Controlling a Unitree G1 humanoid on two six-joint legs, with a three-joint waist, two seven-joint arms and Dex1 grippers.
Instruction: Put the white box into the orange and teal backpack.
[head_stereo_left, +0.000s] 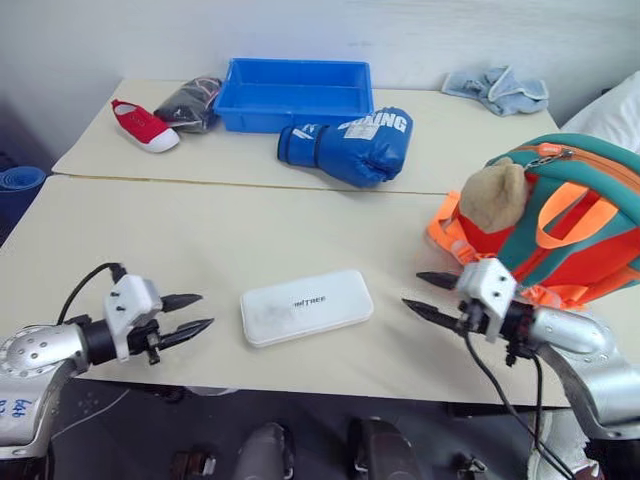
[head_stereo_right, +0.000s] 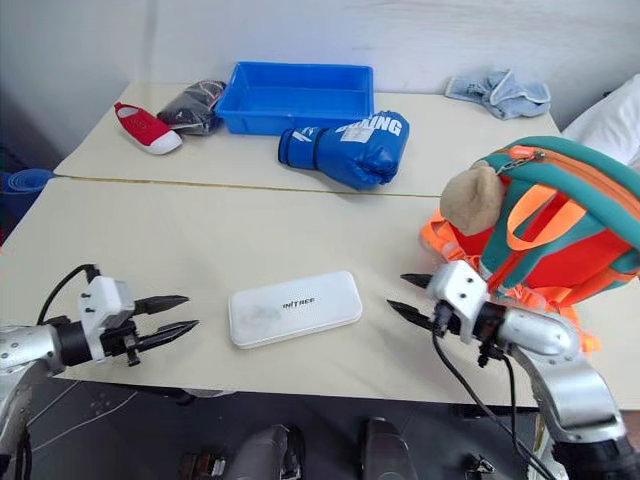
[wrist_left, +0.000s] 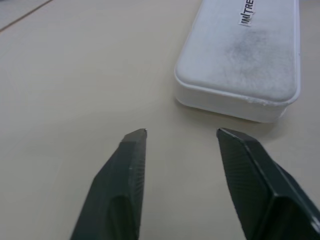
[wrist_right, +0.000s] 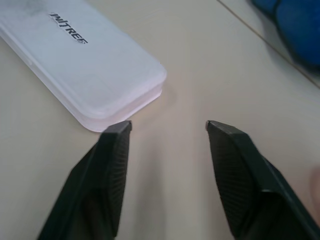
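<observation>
- Lining up on the box; it lies flat on the table between my grippers, untouched.
- Left gripper and right gripper are both spread, empty.
- Next I need to close in on both ends, then lift towards the backpack.

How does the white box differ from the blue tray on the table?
The white box is a closed, flat case with dark lettering on its lid; the blue tray is open-topped with raised walls. The box lies near the front edge of the table, at a slight angle; the tray sits at the far side. Both are rectangular and rest flat.
</observation>
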